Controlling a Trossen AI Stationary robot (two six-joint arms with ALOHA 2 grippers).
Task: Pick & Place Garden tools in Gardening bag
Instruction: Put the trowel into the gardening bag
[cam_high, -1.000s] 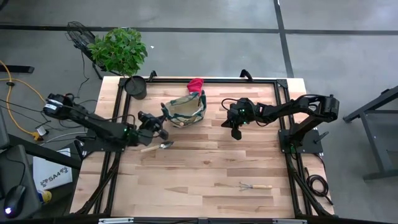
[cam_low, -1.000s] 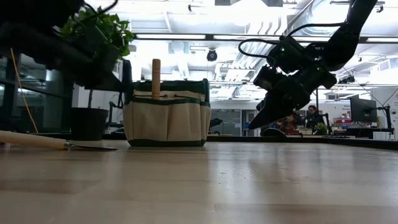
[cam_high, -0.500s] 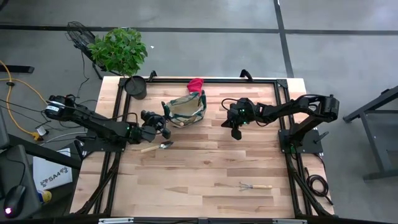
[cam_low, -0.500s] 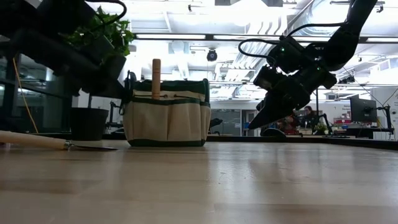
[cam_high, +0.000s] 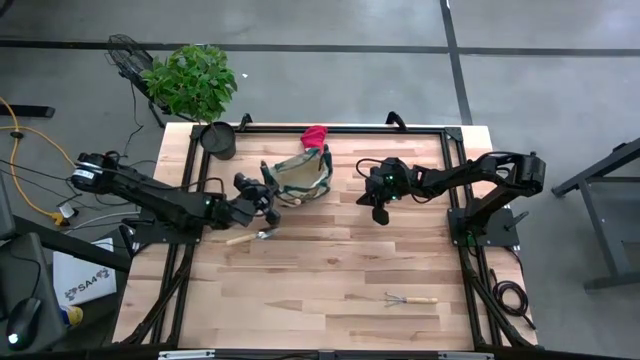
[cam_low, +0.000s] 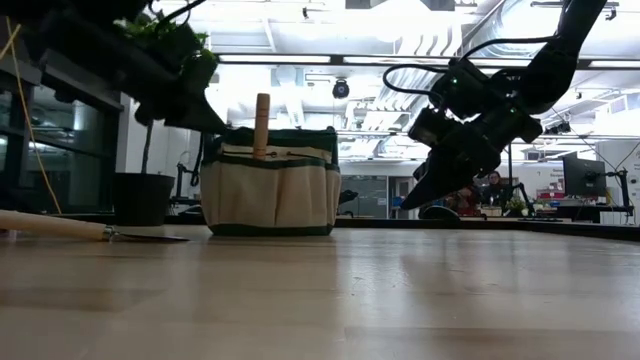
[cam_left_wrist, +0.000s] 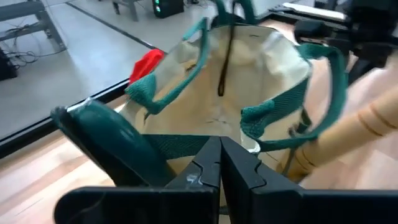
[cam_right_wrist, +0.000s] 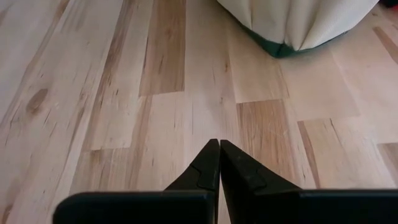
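The tan gardening bag (cam_high: 298, 175) with green trim stands at the table's far middle, its mouth (cam_left_wrist: 249, 56) open. A wooden handle (cam_low: 262, 125) sticks up from its near side. My left gripper (cam_high: 266, 196) hovers at the bag's left rim, shut, and the pruners' dark green handle (cam_left_wrist: 102, 140) juts out beside its fingers. The red glove (cam_high: 315, 135) lies behind the bag. The trowel (cam_high: 255, 236) lies flat near my left arm. The mini rake (cam_high: 410, 299) lies at the near right. My right gripper (cam_high: 380, 216) hangs shut right of the bag, holding nothing. My left gripper carries the pruners clear of the table, level with the bag's rim. Their green handle (cam_left_wrist: 143, 165) runs under the shut fingers (cam_left_wrist: 205, 168) and sticks out to one side, across them. The fingers slant down toward the bag's mouth. They hide the place of contact.
A black pot (cam_high: 218, 140) with a leafy plant stands at the far left corner, close behind my left arm. Bare wooden table (cam_high: 330, 260) spreads from the middle to the near edge.
My left gripper has risen and moved toward the bag, from above the trowel to the bag's left rim, rolling a little. The wooden handle in the bag has shifted slightly toward the right. My right arm has kept still.
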